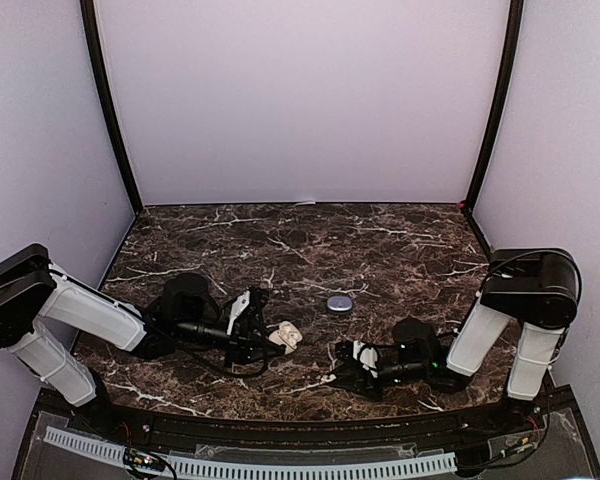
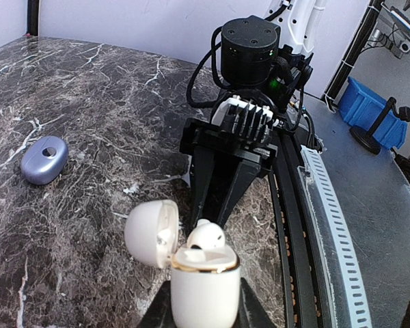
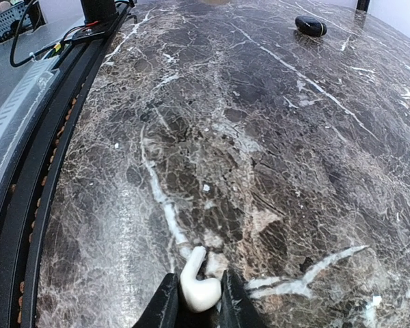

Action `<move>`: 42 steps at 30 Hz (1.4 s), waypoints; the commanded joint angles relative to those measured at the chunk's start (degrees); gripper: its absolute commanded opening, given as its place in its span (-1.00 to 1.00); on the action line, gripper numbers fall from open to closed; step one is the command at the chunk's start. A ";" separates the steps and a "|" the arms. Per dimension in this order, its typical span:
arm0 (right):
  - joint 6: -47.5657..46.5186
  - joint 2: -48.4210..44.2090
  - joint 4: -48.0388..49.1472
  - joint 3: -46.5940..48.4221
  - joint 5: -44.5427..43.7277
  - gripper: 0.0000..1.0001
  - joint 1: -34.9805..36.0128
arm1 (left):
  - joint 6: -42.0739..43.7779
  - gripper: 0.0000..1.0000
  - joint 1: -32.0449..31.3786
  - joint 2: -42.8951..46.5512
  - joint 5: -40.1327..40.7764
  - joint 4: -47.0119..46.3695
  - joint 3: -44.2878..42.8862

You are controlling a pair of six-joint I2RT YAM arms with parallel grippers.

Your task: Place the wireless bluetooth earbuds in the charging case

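A white charging case stands upright between the fingers of my left gripper, which is shut on its body. Its lid hangs open to the left, and one white earbud sits in the case mouth. From above, the case is left of centre, near the front edge. My right gripper is low on the marble. A second white earbud, with a short stem, lies between its part-open fingertips, not yet gripped. In the top view the right gripper points left.
A small blue-grey oval case lies shut on the marble table behind both grippers, also seen as the oval case from the left wrist. The black front rail runs along the near edge. Walls enclose three sides.
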State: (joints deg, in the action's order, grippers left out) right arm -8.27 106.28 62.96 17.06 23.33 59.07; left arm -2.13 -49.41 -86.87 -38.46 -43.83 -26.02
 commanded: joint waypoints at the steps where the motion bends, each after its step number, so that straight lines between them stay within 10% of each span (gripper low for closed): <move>1: 0.68 0.28 -2.39 -1.43 1.59 -0.58 -0.09 | 0.36 -0.75 -0.19 1.17 -0.47 -0.46 0.04; 42: -0.63 -17.90 -15.81 -0.71 1.69 -0.79 -0.09 | 12.79 -0.84 -3.67 -2.04 -0.61 1.97 -0.89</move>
State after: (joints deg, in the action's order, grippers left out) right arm -7.49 92.82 51.75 15.16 24.25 59.07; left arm 7.51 -52.60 -88.29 -39.05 -42.96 -26.02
